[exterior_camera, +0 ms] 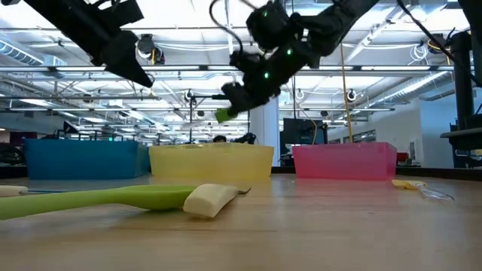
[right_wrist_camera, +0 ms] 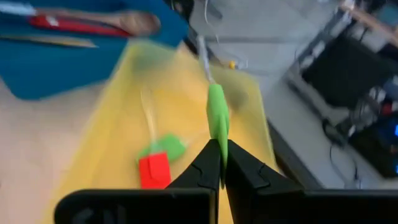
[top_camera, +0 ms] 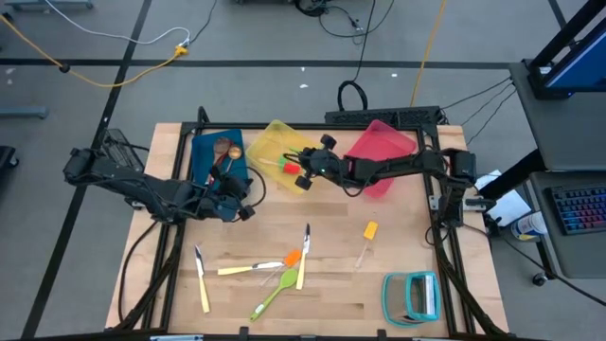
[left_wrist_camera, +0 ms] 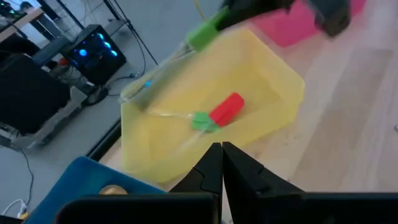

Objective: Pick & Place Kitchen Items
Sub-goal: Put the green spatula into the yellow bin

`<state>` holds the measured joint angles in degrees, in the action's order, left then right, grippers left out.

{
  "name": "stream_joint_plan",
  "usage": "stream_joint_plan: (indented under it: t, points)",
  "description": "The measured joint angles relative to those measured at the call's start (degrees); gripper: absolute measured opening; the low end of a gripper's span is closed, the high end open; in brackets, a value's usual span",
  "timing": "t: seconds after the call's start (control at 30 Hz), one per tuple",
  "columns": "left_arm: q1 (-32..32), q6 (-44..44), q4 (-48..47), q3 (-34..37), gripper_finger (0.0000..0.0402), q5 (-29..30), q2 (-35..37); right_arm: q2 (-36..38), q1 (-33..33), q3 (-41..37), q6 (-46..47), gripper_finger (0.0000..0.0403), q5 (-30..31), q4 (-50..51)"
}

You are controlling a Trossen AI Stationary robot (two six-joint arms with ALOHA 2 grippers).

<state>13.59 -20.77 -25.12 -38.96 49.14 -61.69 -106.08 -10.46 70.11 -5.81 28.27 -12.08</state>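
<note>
My right gripper is shut on a small green spatula with a clear handle, and hangs over the yellow bin. A red spatula and a green one lie on that bin's floor. The blue bin holds a wooden spoon and a red spoon. My left gripper is shut with nothing in it, above the table beside the blue bin's right edge. My right gripper pinches the spatula's green head between its two fingertips. The fingers come from the table's right, slanting down, in line with the spatula. The clear handle sticks out ahead of the fingers. The spatula is lifted clear above the yellow bin.
A pink bin stands right of the yellow one. On the near half of the table lie cream-handled cutlery, a lime-green spoon, an orange spatula and a yellow spatula. A teal rack stands near right.
</note>
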Motion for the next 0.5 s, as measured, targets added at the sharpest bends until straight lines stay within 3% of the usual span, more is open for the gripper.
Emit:
stream_joint_plan:
  t: [0.17, 0.5]
  points:
    - [-0.44, 0.1, -0.25, 0.0, 0.0017, -0.08, 0.01, -1.73, -1.6, -1.56, 5.12, 0.0004, -1.94, 0.67]
    - [-0.44, -0.27, -0.91, 0.0, 0.0017, -1.13, 0.02, -6.05, -3.64, -2.65, 5.72, 0.0025, -4.27, 0.54]
